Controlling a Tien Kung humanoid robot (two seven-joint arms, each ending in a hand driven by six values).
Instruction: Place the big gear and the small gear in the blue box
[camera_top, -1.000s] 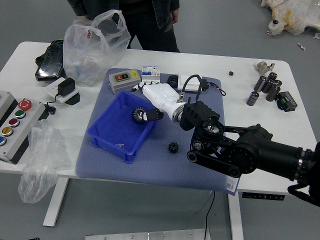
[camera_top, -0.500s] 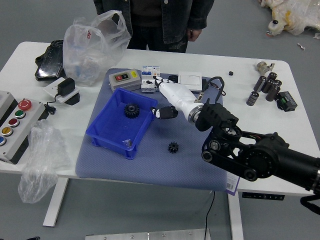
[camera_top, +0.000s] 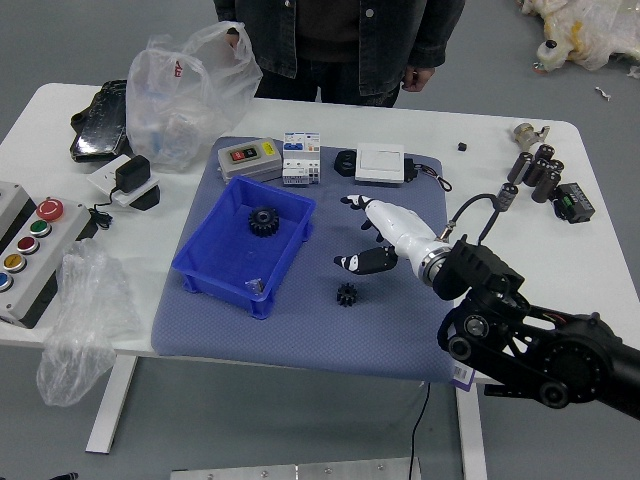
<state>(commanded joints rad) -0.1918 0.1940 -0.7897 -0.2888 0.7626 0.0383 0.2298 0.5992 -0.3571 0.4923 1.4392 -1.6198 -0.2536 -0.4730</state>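
Your right robot hand (camera_top: 345, 232) is open and empty, to the right of the blue box (camera_top: 225, 250). Inside this box lies the big gear (camera_top: 264, 221); the small gear (camera_top: 347, 294) lies outside, to its right.

From here the box (camera_top: 222, 245) looks like smooth plastic, faintly shiny; the big gear (camera_top: 263, 221) and small gear (camera_top: 346, 294) look matt. The mat (camera_top: 230, 335) is dull and finely textured, the bag (camera_top: 185, 105) crinkly, see-through plastic, the jacket (camera_top: 418, 35) rough-looking cloth.
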